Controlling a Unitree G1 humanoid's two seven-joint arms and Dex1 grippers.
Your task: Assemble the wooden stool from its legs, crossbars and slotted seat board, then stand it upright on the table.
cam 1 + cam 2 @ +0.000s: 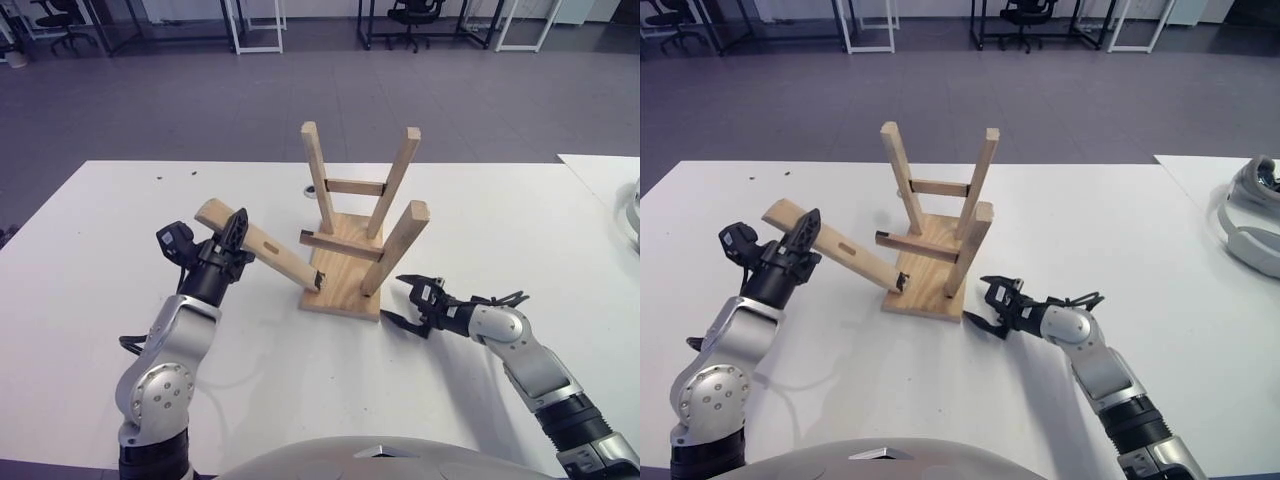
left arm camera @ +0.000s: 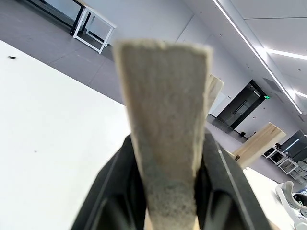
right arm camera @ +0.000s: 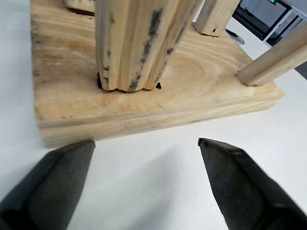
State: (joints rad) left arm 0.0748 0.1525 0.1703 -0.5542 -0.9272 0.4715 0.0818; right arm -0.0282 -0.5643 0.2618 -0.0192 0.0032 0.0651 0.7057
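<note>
Stool [image 1: 397,245] inverted at mid-tabletop [image 1: 100,250]. Seat board [image 1: 345,292] lies flat on the white surface, and three seated legs [image 1: 393,180] have their long axes near vertical, free ends up. The two far legs splay apart toward their tops; the near one leans toward 1 o'clock. Two crossbars [image 1: 355,187] run level, one high between the far pair and one lower, nearer the board, jutting from the near leg with its left end free.

Fourth leg [image 1: 265,250] not upright. Its long axis slants low, with the lower end touching the board's 8 o'clock corner and the free end raised, pointing out toward 10 o'clock.

Left tool [image 1: 232,240], at 9–10 o'clock of the board, is clamped across this leg's upper part. Its wrist view shows the end grain [image 2: 165,120] pinched between both black fingers [image 2: 120,191].

Right tool [image 1: 392,298], at 4 o'clock of the board and just beside its near right corner, is spread wide and holds nothing. Its fingers [image 3: 53,182] sit low over the tabletop, apart from the board edge [image 3: 144,120].

White headset [image 1: 1250,225] lies on the neighbouring table, at 3 o'clock.
</note>
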